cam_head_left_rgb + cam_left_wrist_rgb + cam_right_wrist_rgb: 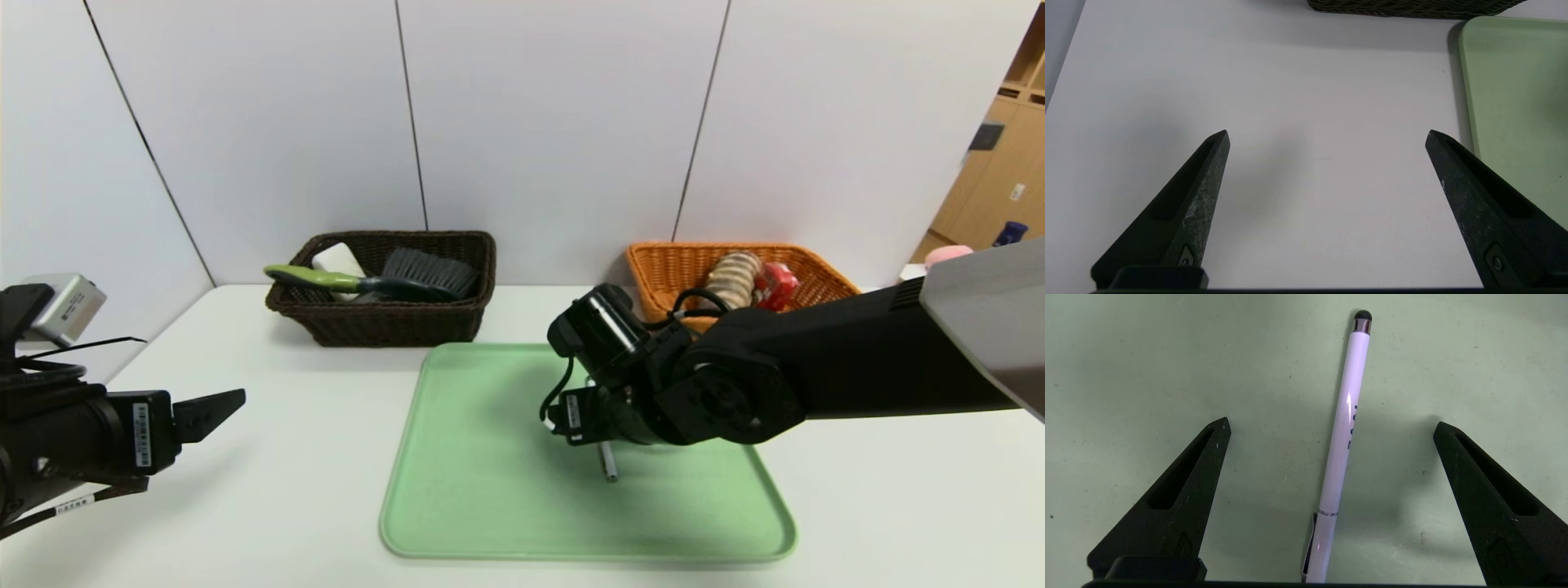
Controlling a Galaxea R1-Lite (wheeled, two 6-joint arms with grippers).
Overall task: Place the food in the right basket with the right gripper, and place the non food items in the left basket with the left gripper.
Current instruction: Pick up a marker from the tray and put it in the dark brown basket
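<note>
Left hand (214, 411), black, two-fingered, on the arm at the left edge of the head view: hovers over the bare white surface (277, 490), left of the tray, fingers spread wide, nothing between them. Left wrist view confirms: both fingers (1196, 196) apart over the bare surface (1306, 122), tray edge (1506, 81) to one side.

Dark brown woven wicker rectangular basket (384, 322), rear left on the surface: holds a brush with grey bristles and a green handle (384, 278), handle overhanging the left rim, and a white soap-like block (337, 260) behind the handle. Other contents cannot be made out.

Pale green rounded rectangular tray (490, 474), centre of the surface, in front of both baskets.

Thin white pen (606, 461): lies flat on the tray, right of tray centre, mostly hidden under the right wrist in the head view. In the right wrist view the pen (1341, 449) lies lengthwise between the fingers, touching neither; dark tip at the far end.

Right hand (1331, 424), on the bulky black and light-grey arm: lowered over the tray, fingers (1184, 490) wide apart, straddling the pen, holding nothing.

Orange-tan woven wicker basket (678, 269), rear right: holds a clear-wrapped roll of round brown biscuits (732, 278) and a small red carton (775, 286), side by side.
</note>
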